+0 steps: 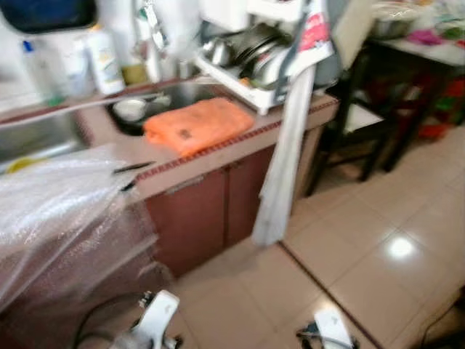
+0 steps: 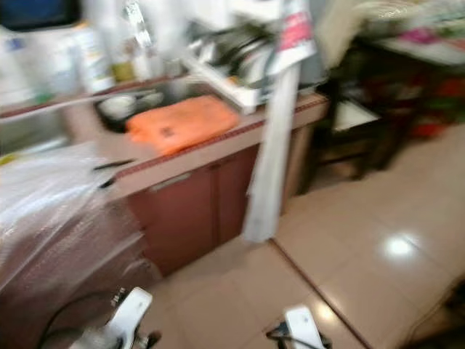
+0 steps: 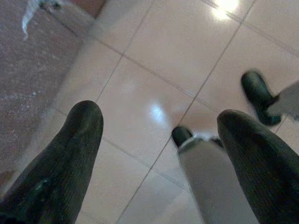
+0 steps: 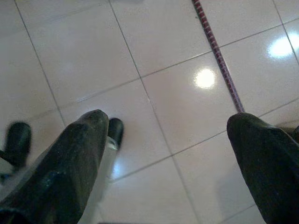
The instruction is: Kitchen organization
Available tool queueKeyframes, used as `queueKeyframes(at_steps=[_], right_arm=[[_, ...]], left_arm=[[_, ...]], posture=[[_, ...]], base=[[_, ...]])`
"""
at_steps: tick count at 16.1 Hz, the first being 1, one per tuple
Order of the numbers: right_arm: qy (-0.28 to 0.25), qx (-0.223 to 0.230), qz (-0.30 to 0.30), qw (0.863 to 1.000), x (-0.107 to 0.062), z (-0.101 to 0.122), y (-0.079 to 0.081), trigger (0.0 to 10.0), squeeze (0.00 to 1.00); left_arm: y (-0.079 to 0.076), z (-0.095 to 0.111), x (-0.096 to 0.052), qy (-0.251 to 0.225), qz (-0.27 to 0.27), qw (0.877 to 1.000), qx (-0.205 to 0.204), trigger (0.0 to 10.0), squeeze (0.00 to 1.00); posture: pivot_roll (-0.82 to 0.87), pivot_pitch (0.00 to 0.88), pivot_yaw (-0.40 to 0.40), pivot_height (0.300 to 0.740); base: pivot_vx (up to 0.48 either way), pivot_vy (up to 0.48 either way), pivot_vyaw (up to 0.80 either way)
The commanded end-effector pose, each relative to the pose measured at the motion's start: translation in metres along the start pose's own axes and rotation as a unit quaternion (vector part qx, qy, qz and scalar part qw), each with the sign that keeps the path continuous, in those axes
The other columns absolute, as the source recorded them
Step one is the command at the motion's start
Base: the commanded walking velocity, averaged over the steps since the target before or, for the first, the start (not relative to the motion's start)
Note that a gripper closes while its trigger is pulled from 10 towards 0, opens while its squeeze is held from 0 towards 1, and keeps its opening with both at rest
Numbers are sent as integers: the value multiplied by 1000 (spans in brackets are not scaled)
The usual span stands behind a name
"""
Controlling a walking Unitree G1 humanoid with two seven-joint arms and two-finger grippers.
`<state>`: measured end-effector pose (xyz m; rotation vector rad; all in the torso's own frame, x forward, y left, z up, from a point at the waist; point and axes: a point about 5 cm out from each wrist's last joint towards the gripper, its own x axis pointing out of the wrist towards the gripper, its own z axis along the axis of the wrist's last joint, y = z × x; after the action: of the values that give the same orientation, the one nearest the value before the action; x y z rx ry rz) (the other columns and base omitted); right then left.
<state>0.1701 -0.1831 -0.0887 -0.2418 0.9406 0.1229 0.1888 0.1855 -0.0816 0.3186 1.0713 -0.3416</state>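
Note:
The head views are blurred. A pink-tiled kitchen counter (image 1: 218,151) carries an orange cloth (image 1: 197,125) beside a dark sink holding a white bowl (image 1: 131,109). A white dish rack (image 1: 251,69) full of pots stands on the counter's right end, and a long pale towel (image 1: 287,160) hangs from it down past the cabinet doors (image 1: 211,211). Both arms hang low over the floor. My left gripper (image 3: 159,116) is open above bare tiles, and so is my right gripper (image 4: 169,119), with nothing between the fingers of either.
Bubble wrap (image 1: 58,211) covers the counter's left part and drapes down its front. Bottles (image 1: 104,62) line the back wall. A dark chair (image 1: 363,120) and a cluttered table (image 1: 421,47) stand at the right. Glossy tiled floor (image 1: 378,247) spreads in front.

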Motion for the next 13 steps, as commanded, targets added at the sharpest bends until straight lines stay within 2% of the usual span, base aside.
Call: queueKeyframes(at_steps=[1, 7, 10, 13], right_arm=[[12, 2, 9, 1000, -1, -8, 5, 10000, 0], [12, 4, 10, 1000, -2, -8, 6, 10000, 0], [12, -1, 12, 1000, -2, -8, 5, 10000, 0], [11, -3, 12, 1000, -2, -8, 4, 10000, 0]], left_arm=[[2, -2, 0, 4, 5, 1000, -4, 10000, 0], [3, -2, -1, 3, 11, 1000, 3, 10000, 0], [2, -2, -1, 1, 8, 1000, 1, 10000, 0], [2, -2, 0, 1, 5, 1000, -1, 10000, 0]], posture=[[-49, 0, 25, 740], [-50, 0, 26, 740], [-48, 0, 20, 740], [-48, 0, 20, 740]], base=[[0, 0, -781], [0, 0, -726], [0, 0, 0], [0, -276, 0]])
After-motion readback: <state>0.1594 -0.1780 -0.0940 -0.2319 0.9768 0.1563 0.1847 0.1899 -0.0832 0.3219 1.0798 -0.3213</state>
